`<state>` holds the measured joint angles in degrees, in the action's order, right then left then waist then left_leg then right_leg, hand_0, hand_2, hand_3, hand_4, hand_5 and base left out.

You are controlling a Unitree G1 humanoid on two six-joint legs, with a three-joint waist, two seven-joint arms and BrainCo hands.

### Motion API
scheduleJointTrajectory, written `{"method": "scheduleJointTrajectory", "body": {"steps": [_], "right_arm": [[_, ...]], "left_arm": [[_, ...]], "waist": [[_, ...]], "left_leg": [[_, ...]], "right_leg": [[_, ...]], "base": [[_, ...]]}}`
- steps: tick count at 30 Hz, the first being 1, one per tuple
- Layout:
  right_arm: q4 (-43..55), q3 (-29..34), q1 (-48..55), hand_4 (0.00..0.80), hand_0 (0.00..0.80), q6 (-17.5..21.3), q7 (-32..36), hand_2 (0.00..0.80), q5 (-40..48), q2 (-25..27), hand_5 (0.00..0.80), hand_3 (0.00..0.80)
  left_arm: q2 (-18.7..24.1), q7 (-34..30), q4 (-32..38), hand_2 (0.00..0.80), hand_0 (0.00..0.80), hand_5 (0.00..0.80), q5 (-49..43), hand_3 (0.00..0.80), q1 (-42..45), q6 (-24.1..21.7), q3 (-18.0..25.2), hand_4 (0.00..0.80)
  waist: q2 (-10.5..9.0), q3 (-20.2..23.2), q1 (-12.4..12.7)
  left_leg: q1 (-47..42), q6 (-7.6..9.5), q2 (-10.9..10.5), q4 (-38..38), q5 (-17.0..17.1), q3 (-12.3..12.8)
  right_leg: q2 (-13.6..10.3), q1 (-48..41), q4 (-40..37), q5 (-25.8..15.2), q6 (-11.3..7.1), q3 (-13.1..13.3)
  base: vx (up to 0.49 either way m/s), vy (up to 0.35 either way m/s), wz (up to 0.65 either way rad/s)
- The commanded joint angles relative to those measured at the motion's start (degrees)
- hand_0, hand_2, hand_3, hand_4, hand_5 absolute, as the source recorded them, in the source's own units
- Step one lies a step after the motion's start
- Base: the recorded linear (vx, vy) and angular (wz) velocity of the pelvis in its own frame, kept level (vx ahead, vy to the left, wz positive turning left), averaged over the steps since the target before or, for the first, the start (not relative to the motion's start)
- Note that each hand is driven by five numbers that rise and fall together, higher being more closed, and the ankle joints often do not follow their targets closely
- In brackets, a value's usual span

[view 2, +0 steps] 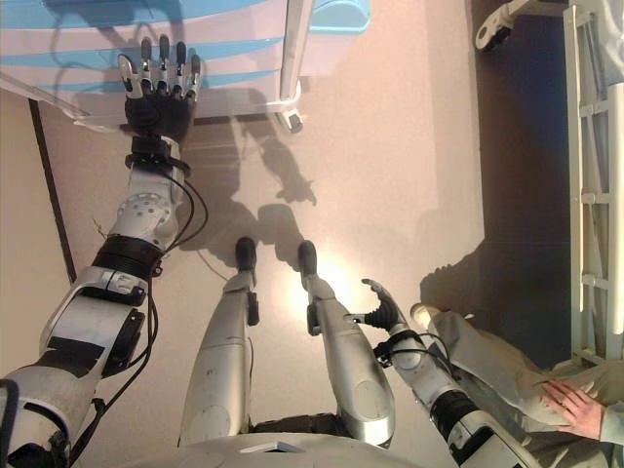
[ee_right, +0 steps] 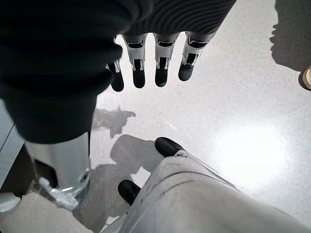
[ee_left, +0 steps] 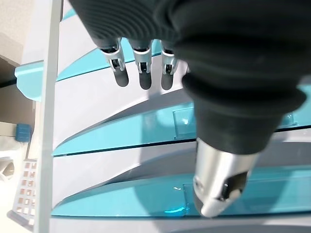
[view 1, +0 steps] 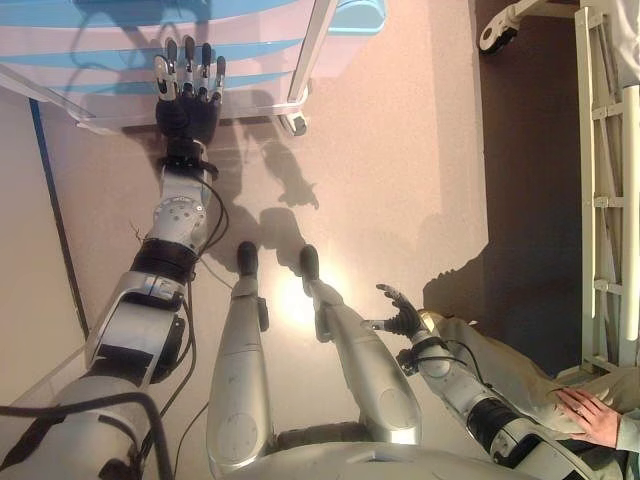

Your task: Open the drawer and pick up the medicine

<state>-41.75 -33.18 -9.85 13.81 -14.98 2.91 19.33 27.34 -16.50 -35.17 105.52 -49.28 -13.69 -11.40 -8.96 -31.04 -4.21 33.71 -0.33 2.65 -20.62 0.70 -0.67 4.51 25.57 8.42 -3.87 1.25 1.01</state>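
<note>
A white drawer cabinet (view 1: 250, 30) with blue drawer fronts (ee_left: 146, 131) stands at the top left of the eye views. All its drawers look shut. My left hand (view 1: 187, 90) is stretched out in front of it with straight fingers (ee_left: 141, 73), close to the drawer fronts; I cannot tell whether they touch. My right hand (view 1: 400, 318) hangs low by my right side, open and empty, over the floor (ee_right: 233, 97). No medicine is in view.
The cabinet stands on a castor (view 1: 296, 124). A white metal bed frame (view 1: 608, 180) runs along the right edge, with another castor (view 1: 492, 38) at the top. A person sits at the lower right, a hand (view 1: 590, 415) on their knee.
</note>
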Motion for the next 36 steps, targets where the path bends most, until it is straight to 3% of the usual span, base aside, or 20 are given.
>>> {"method": "scheduleJointTrajectory", "body": {"steps": [1, 14, 29, 33, 34, 35, 36], "right_arm": [[3.33, -1.39, -0.17, 0.000, 0.000, 0.29, -1.03, 0.000, 1.60, -0.53, 0.000, 0.000], [3.09, -2.22, -1.37, 0.000, 0.000, 0.11, -0.68, 0.000, 3.24, 0.50, 0.000, 0.000], [1.02, -3.87, -1.48, 0.000, 0.000, 1.80, 0.42, 0.000, 3.07, 1.69, 0.000, 0.000], [0.72, -3.79, -1.68, 0.000, 0.000, 1.76, 0.83, 0.000, 2.73, 1.64, 0.000, 0.000], [0.35, -3.69, -1.50, 0.000, 0.000, 2.14, 0.93, 0.000, 2.63, 1.69, 0.000, 0.000], [0.12, -3.64, -1.43, 0.000, 0.000, 2.35, 0.98, 0.000, 2.53, 1.71, 0.000, 0.000], [0.09, -3.63, -1.38, 0.000, 0.000, 2.26, 1.00, 0.000, 2.16, 1.69, 0.000, 0.000]], "left_arm": [[2.24, -1.57, 0.15, 0.000, 0.000, 0.000, 2.72, 0.000, -3.70, 0.61, 0.76, 0.000], [3.81, -2.02, -1.86, 0.000, 0.000, 0.000, 5.06, 0.000, -8.47, -2.51, -0.17, 0.000], [9.46, -1.68, -6.43, 0.000, 0.000, 0.000, 2.24, 0.000, -22.02, -8.06, -3.51, 0.000], [9.65, -8.02, -6.17, 0.000, 0.000, 0.000, 2.16, 0.000, -24.71, -9.34, -4.04, 0.000], [9.69, -10.18, -5.59, 0.242, 0.242, 0.242, 1.95, 0.242, -24.86, -9.63, -3.97, 0.242], [9.75, -11.20, -5.22, 0.627, 0.627, 0.627, 1.40, 0.627, -24.91, -9.91, -3.93, 0.627], [9.75, -13.51, -4.17, 0.800, 0.800, 0.800, 1.02, 0.800, -25.00, -10.46, -4.15, 0.800]], "waist": [[-5.57, 1.25, 0.99], [-5.86, 1.25, 0.20], [-6.10, 1.25, -1.15], [-5.99, 1.25, -1.23], [-5.91, 1.25, -1.13], [-5.85, 1.25, -1.07], [-5.71, 1.25, -1.04]], "left_leg": [[2.78, 0.79, -2.07, -2.89, -5.22, 3.26], [3.35, 0.71, -1.83, -2.79, -4.98, 4.04], [3.84, 1.05, -1.67, -3.74, -5.29, 4.76], [4.03, 1.29, -1.90, -3.58, -5.29, 4.87], [4.05, 1.30, -2.00, -3.52, -5.30, 4.89], [4.03, 1.33, -2.04, -3.46, -5.31, 4.86], [4.03, 1.41, -2.19, -3.35, -5.25, 4.76]], "right_leg": [[-1.05, -4.10, -3.33, 0.12, -4.23, -1.73], [-1.89, -2.09, -2.59, -0.32, -4.02, -2.14], [-2.32, 0.56, -0.60, -0.63, -3.69, -1.97], [-2.39, 1.45, -0.21, -0.74, -3.56, -1.70], [-2.44, 1.60, -0.13, -0.71, -3.53, -1.70], [-2.45, 1.69, -0.06, -0.69, -3.48, -1.71], [-2.39, 1.93, 0.12, -0.68, -3.41, -1.47]], "base": [[0.000, 0.000, 0.00], [-0.002, 0.004, 0.01], [0.002, 0.009, -0.01], [0.001, 0.008, 0.00], [0.000, 0.000, 0.00], [-0.005, 0.033, -0.04], [-0.003, 0.036, -0.06]]}}
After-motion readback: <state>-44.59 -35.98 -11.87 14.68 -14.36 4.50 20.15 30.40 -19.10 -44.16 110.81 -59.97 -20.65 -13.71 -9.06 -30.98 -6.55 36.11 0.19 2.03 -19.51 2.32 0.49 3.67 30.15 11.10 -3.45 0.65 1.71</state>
